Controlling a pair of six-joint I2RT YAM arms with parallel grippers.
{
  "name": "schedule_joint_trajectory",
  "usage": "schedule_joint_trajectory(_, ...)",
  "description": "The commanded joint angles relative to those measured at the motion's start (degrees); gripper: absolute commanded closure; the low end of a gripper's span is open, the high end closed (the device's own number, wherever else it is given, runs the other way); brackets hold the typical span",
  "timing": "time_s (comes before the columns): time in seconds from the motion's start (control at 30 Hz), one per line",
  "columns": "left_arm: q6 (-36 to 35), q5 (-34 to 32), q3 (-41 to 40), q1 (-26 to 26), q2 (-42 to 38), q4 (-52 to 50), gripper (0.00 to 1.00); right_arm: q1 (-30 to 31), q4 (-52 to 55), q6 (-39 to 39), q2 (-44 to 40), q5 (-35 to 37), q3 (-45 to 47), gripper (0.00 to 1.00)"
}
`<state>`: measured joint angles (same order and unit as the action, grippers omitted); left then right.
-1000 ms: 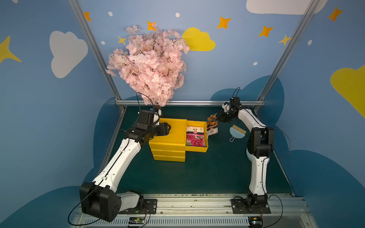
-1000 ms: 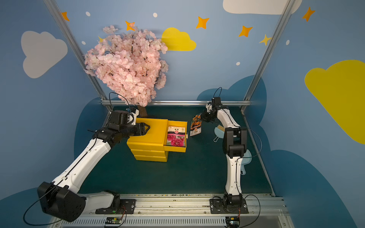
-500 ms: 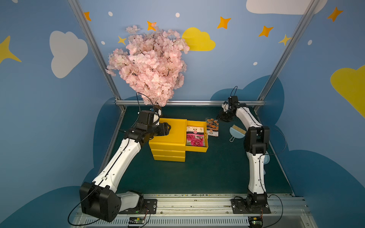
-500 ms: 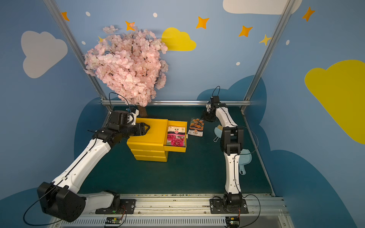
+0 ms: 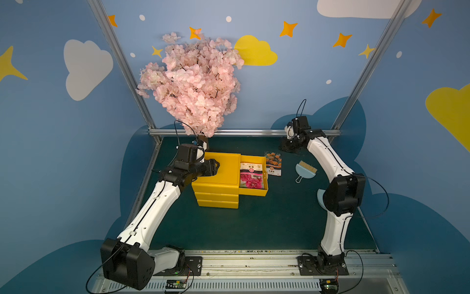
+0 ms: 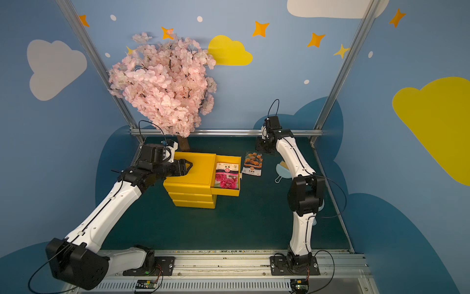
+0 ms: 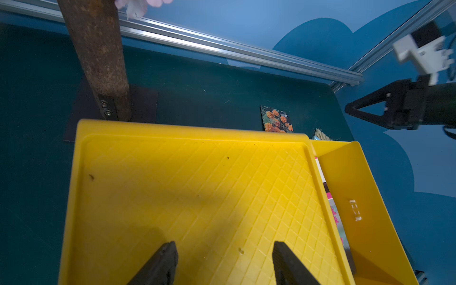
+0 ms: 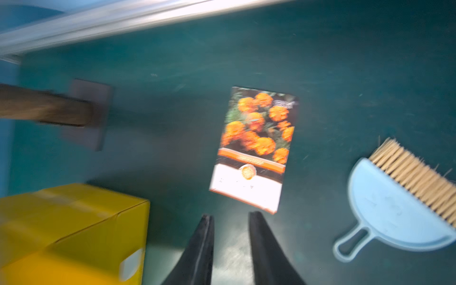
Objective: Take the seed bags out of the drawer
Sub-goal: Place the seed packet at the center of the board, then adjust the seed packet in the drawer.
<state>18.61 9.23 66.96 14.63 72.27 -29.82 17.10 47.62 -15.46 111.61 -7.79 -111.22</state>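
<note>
Right gripper hangs empty, jaws narrowly apart. The orange seed bag lies flat just ahead, long axis roughly along the fingers, label end nearest. Left gripper is parted, and the pink seed bag lies in the drawer beside it.

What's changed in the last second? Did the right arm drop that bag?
The right gripper let go of the orange seed bag, which now lies flat on the mat beside the open drawer, and drew back toward the rear rail, fingers empty. Unchanged: the left gripper, open over the cabinet top, and the pink seed bag in the drawer.
</note>
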Motion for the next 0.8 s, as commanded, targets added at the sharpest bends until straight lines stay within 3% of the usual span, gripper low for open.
schedule_joint_trajectory(0.0, 1.43, 0.26, -2.88, 0.00, 1.43, -10.83, 0.33, 3.45, -0.77, -0.13, -6.26, 1.62, 3.35, 0.98)
schedule_joint_trajectory(0.33, 1.25, -0.44, -2.80, -0.03, 1.07, -10.96, 0.33, 16.91, 0.60, 3.51, -15.48, 1.24, 8.57, 1.00)
schedule_joint_trajectory(0.77, 1.25, -0.62, -2.77, -0.01, 1.05, -10.88, 0.33, 25.80, 1.95, 3.29, -7.19, 6.82, 9.52, 1.00)
